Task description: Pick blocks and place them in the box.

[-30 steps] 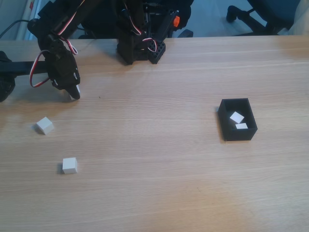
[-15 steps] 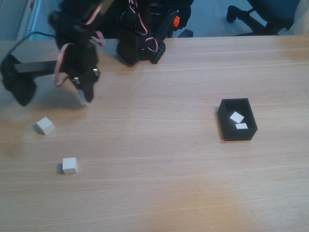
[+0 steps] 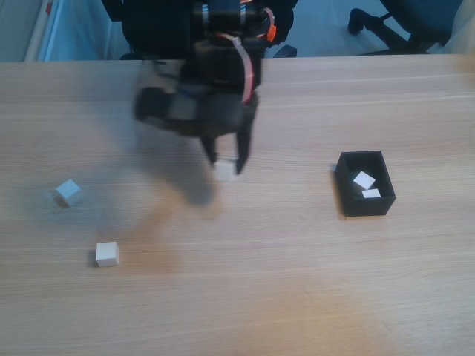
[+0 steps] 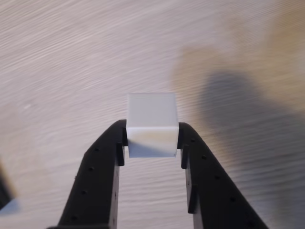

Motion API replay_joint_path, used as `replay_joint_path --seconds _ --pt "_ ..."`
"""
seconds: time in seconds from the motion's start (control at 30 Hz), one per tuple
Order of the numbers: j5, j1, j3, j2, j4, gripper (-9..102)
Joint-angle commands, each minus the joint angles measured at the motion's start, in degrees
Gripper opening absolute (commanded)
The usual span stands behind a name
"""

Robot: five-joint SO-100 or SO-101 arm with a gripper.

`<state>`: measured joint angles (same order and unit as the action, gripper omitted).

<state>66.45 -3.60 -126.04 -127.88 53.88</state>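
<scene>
Jaws clamp a white cube (image 4: 151, 125) from both sides in the wrist view, its top half poking out past the black fingertips (image 4: 121, 138). From the fixed view, the gripper (image 3: 226, 165) hangs blurred above the middle of the wooden table (image 3: 297, 282), the cube pinched at its tip. Off to the right sits the black box (image 3: 364, 194) with two white cubes (image 3: 364, 180) lying inside. Two more loose cubes rest well apart on the left, one farther back (image 3: 67, 192), one nearer (image 3: 107, 254).
</scene>
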Motion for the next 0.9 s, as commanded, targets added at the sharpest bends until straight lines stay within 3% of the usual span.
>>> replay_joint_path --seconds 0.0,0.23,0.43,0.87 --pt "0.70 -9.40 -1.32 -6.59 -1.23 0" --pt "-1.32 -30.06 -2.29 -12.13 -1.41 0" --pt "-0.70 -41.04 -2.46 -10.02 -6.59 0" --pt "3.87 -39.64 -1.58 5.80 -23.20 0"
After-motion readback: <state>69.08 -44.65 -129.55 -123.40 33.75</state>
